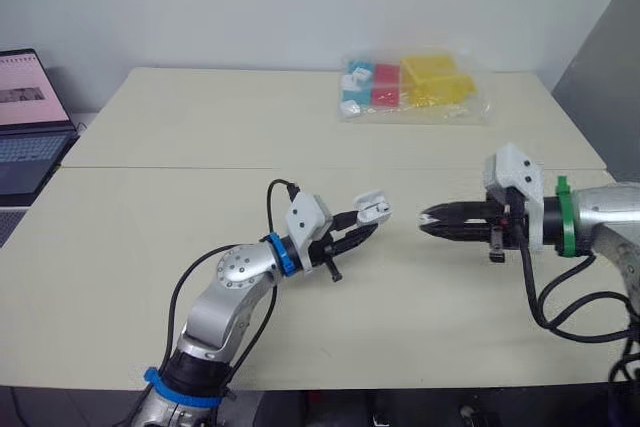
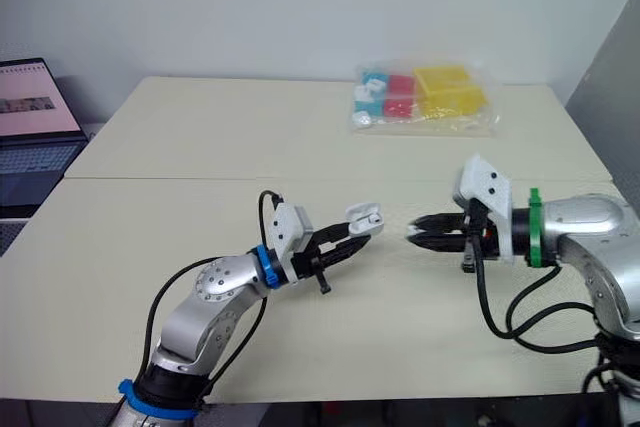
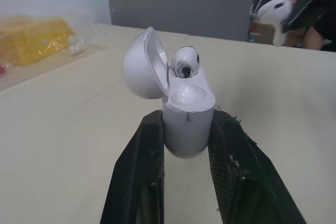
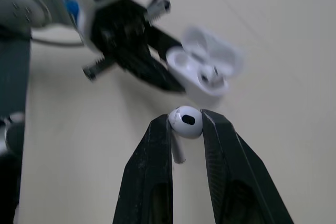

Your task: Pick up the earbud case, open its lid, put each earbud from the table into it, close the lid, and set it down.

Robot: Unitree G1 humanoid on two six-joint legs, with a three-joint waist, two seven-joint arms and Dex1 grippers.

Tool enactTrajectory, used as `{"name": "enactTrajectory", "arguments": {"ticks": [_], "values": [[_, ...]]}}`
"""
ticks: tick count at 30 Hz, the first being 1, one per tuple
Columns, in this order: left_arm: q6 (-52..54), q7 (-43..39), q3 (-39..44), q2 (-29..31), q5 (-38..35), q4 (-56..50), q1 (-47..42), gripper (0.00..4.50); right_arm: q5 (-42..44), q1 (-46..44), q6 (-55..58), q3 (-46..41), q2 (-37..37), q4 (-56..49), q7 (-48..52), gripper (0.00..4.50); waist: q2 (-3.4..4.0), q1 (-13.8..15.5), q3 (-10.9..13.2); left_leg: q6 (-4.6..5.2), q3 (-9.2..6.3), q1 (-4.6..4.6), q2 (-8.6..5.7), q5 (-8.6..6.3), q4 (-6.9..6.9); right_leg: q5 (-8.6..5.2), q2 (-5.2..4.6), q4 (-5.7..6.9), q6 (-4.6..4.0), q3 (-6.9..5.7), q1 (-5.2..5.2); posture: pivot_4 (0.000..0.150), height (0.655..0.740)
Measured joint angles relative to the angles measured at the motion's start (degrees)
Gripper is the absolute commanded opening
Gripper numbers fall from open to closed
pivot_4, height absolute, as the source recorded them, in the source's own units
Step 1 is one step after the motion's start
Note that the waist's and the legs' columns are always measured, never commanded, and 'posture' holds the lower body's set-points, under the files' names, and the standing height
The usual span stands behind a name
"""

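From the head, the left hand (image 1: 362,227) has the case (image 1: 372,209) raised clear of the worktop (image 1: 200,127). It is over the near half, about midway between the side edges. The right hand (image 1: 425,219) is level with it and just beside, tips aimed at the case but not touching. I judge the two are set face to face so that the case's open mouth meets the incoming hand. A bag of blocks (image 1: 410,87) lies by the far edge toward the right corner. A laptop (image 1: 25,117) sits beyond the left edge. Both are well apart from the work.

From the left wrist, this hand's fingers are clamped on the case's lower body only. That leaves the hinge and the lid (image 3: 143,64) free, and the lid is tipped fully back. The seated earbud (image 3: 185,62) is in its socket, its head standing above the rim.

From the right wrist, the fingers are nipped on the head of the second earbud (image 4: 185,120). Its stem hangs free between them, a hold that would let the stem enter first. Ahead, the case shows one free socket beside the seated earbud. The step in hand looks to be placing this last earbud; the lid is not yet closed, nor the case set down.
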Motion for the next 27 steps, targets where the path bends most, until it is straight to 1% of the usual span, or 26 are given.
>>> {"name": "enactTrajectory", "arguments": {"ticks": [2,5,8,13,18,22,27], "values": [[0.03,-0.09,0.15,-0.2,-0.04,0.58,-1.15,0.78,1.26,0.39,-1.35,-0.82,6.08,-0.42,-5.2,0.44,0.02,-0.01,0.0,0.0,0.05,-0.04,-0.04,0.0,0.02,0.02,-0.03,0.0,0.03,0.06,-0.03,0.15,0.74],[0.04,-0.35,0.22,-0.27,-0.1,2.14,-2.67,0.78,2.27,1.14,-2.76,-0.68,10.13,-1.76,-10.79,0.44,0.01,-0.02,-0.01,0.0,0.06,-0.09,-0.05,0.0,0.02,0.03,-0.05,-0.07,0.05,0.06,-0.04,0.15,0.74],[0.29,-0.41,0.34,-0.33,-0.53,2.56,-4.27,0.78,2.58,3.69,-4.71,2.9,15.6,-4.17,-15.89,0.44,0.0,-0.03,-0.01,0.0,0.03,-0.14,-0.02,0.0,-0.02,0.03,-0.02,-0.05,0.05,0.05,-0.11,0.15,0.74],[1.24,-0.41,0.86,-0.29,-2.11,2.71,-5.35,0.78,-2.09,5.34,-13.88,8.91,18.6,-3.65,-19.69,0.44,0.01,-0.07,-0.02,0.01,0.03,-0.06,-0.02,0.0,0.0,0.03,-0.02,-0.01,0.05,0.05,-0.07,0.15,0.74],[1.63,-0.95,0.98,-0.05,-2.33,2.75,-5.45,0.78,-7.76,7.59,-23.75,14.06,20.13,0.81,-21.13,0.44,0.01,-0.08,-0.02,0.01,0.04,-0.07,-0.02,0.0,0.0,0.03,-0.01,-0.02,0.04,0.05,-0.07,0.15,0.74],[1.71,-1.45,1.44,0.13,-2.38,2.98,-5.88,0.78,-11.36,8.11,-29.62,15.34,21.26,5.17,-21.96,0.44,0.01,-0.07,-0.02,0.01,0.05,-0.07,-0.02,0.0,0.0,0.03,-0.01,-0.02,0.04,0.06,-0.07,0.15,0.74],[1.92,-1.53,1.65,0.14,-2.39,3.17,-5.98,0.78,-12.98,9.04,-34.27,15.52,21.55,8.25,-22.38,0.44,0.01,-0.07,-0.02,0.01,0.05,-0.08,-0.02,0.0,-0.01,0.03,-0.01,-0.03,0.04,0.06,-0.08,0.15,0.74]]}}
